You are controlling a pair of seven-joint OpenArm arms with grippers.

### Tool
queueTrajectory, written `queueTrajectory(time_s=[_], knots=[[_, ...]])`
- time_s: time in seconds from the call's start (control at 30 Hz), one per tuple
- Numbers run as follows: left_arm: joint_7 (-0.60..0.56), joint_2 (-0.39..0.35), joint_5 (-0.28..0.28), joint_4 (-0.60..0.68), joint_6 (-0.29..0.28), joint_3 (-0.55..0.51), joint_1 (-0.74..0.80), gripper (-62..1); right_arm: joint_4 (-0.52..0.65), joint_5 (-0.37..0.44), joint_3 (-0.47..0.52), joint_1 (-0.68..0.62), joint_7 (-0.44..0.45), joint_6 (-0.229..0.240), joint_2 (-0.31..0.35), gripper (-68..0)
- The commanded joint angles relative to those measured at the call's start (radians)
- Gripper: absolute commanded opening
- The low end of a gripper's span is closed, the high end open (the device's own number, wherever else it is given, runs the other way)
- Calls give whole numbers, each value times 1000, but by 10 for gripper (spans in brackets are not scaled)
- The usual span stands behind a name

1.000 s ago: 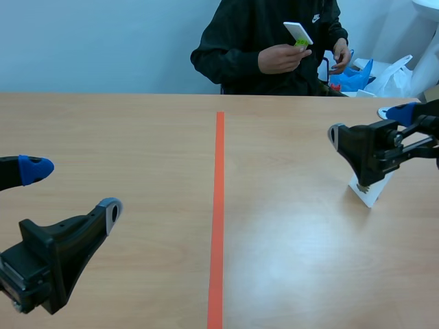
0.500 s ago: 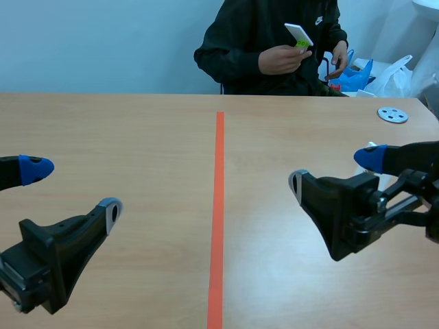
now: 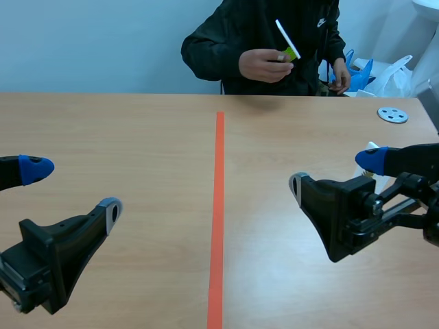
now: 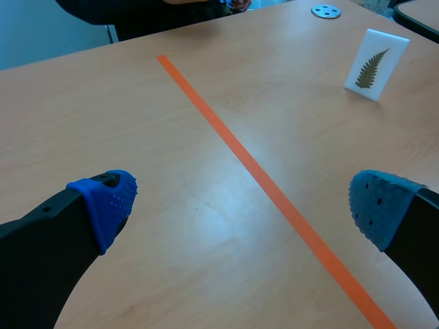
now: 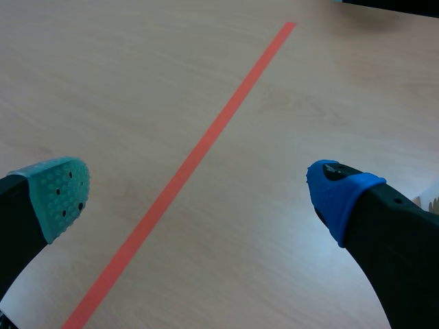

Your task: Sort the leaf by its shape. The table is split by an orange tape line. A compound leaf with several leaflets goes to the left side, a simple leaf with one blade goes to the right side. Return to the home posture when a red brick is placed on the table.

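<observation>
My left tool [image 3: 72, 186] and right tool [image 3: 335, 171] both gape, holding nothing. The white upright fern-leaf card [image 4: 376, 63] stands on the light wooden table [image 3: 137, 130], right of the orange tape line [image 3: 218, 205] (just beyond my right tool).

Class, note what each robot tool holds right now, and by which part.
Nothing. The left tool and right tool are both open and empty; the fern card stands free on the table.
</observation>
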Motion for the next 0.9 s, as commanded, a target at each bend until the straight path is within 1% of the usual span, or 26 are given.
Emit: queueTrajectory(time_s=[0.0,0.5,0.87], knots=[[-14,7,-6,13,-3,-5,0,14,1,8,-5,12,19,0,13,4],[-13,7,-6,13,-5,-5,0,14,1,8,-5,12,26,-4,14,4],[-13,7,-5,13,-6,-5,0,14,1,8,-6,12,14,-3,14,4]])
